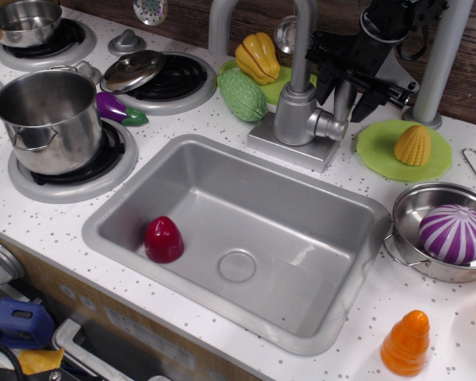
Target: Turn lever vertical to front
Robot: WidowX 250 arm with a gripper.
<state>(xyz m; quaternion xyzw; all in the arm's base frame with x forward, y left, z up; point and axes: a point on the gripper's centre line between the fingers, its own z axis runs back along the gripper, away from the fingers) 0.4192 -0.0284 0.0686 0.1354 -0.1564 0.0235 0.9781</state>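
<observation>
Lever (343, 99) standing upright just right of the faucet (296, 111), gripper (345, 86) straddling it with jaws spread either side, sink (143, 194) lying open in front, speckled white worktop (222, 119) spreading around

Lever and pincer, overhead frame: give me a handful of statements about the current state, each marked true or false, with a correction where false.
1. The lever stands roughly upright beside the faucet body. True.
2. The pincer hangs over the sink, far from the lever. False: its fingers straddle the lever's upper part.
3. A red toy lies in the sink. True.
4. The purple-striped ball sits on the green plate. False: it is in the small pan; the plate holds a yellow toy.
5. The big pot on the front burner has its lid on. False: it is open.
</observation>
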